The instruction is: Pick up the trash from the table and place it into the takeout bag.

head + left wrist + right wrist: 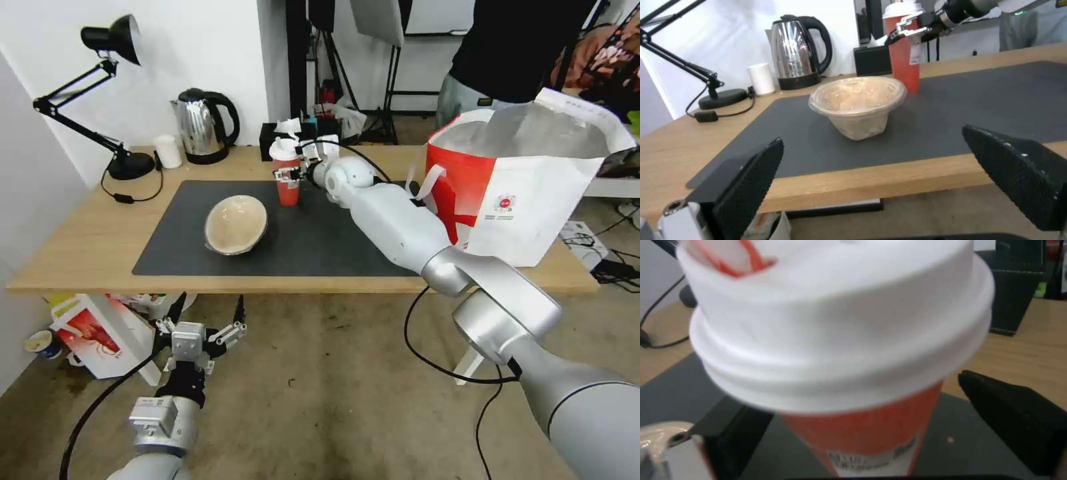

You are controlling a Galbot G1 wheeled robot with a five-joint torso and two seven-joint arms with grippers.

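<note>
Standing upright on the mat, the red cup (288, 179) sits between the right gripper's (288, 175) spread, unclosed fingers (1018, 420).

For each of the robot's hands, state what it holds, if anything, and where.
Right hand brackets the red cup just below its lid; a closed grip cannot be told. Left hand is open, holding nothing.

Beyond my fingers I see a steel kettle (203, 125), a small white cup (168, 151) beside it, a black lamp (100, 93) further out, and a black tissue box (283, 139) behind.
</note>
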